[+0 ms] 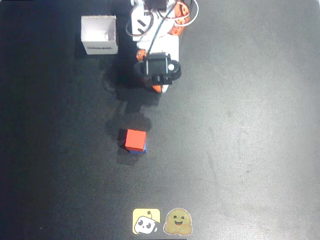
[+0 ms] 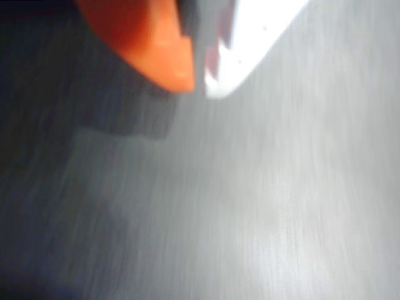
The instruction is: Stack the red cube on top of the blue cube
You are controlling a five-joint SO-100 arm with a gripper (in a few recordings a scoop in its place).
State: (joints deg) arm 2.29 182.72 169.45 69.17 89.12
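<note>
Matte red cube (image 1: pixel 135 139) sits squarely atop the blue cube (image 1: pixel 144 149) on the dark, grainy table (image 1: pixel 240 125); jaws pressed together, holding nothing.

The overhead view looks straight down from well above the dark table (image 1: pixel 240 125), taking in the arm (image 1: pixel 157 45) at 12 o'clock and two stickers (image 1: pixel 162 221) at 6 o'clock. The wrist view rides close over the table (image 2: pixel 281 206) (heavily blurred), its fingertips (image 2: pixel 172 69) at 12 o'clock. Both share the dark surface.
</note>
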